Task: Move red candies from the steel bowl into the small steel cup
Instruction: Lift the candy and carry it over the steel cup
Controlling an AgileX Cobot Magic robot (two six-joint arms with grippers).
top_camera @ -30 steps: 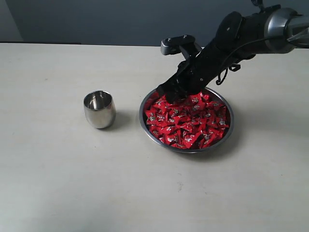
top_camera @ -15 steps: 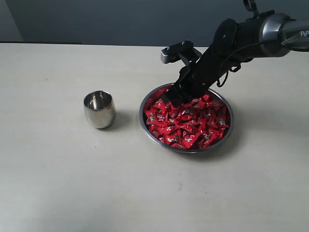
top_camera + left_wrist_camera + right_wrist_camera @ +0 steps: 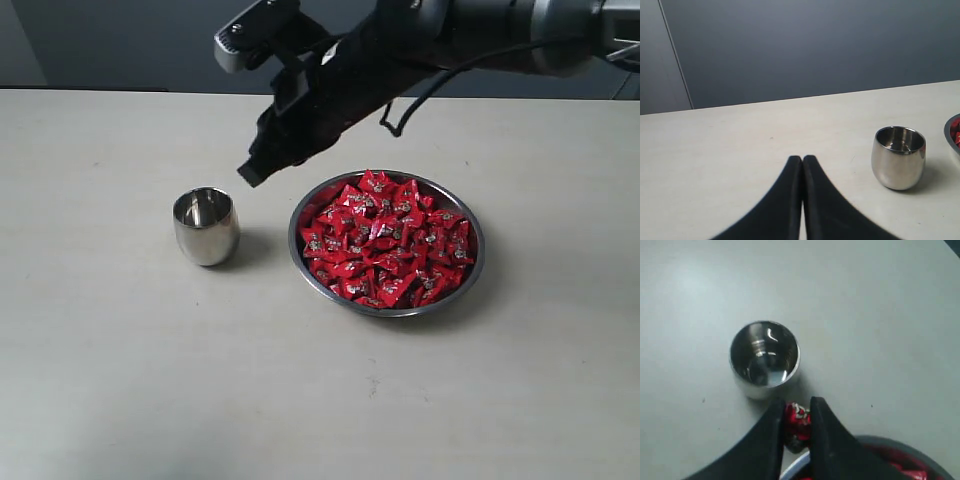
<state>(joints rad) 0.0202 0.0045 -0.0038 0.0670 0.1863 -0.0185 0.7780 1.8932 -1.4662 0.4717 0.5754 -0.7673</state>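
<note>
No writing can be read anywhere. The red candies (image 3: 385, 235) heaped in the bowl (image 3: 296, 245) carry small white-grey print on their wrappers, but it is too small and blurred to tell letters from figures. The single candy (image 3: 796, 424) held above the table just outside the bowl's rim shows a similar pale mark on its red wrapper, also unreadable.

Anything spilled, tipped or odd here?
Nothing stands out. The red candies sit inside the steel bowl, none on the table; the small steel cup stands upright, empty; the right hand pinches one candy near it.
</note>
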